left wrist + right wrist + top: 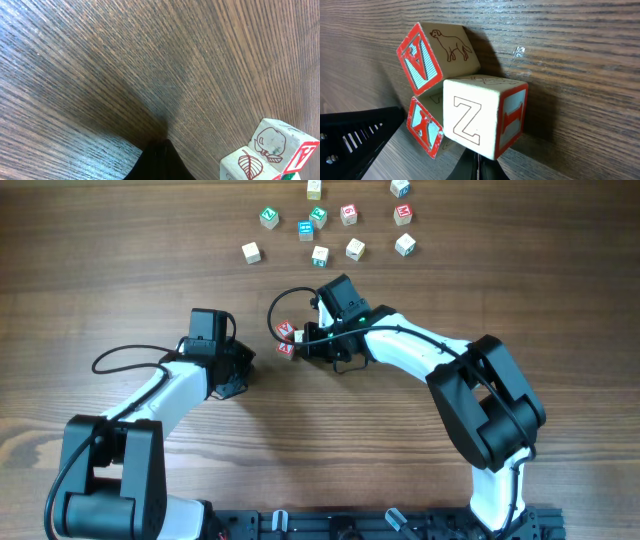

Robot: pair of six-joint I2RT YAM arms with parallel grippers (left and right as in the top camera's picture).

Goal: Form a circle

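The circle is a tight group of three small wooden letter cubes at mid-table. In the right wrist view they are a red-framed A cube with a dog drawing, a red-framed X cube and a pale Z cube. My right gripper is shut, its tip against the near lower edge of the Z cube and holding nothing; overhead it sits just right of the group. My left gripper is shut and empty on bare wood. It lies left of the group, whose cubes show at the lower right.
Several loose mixed-colour cubes are spread along the far edge of the wooden table. A black cable loops beside the group. Both arm bases stand at the near edge.
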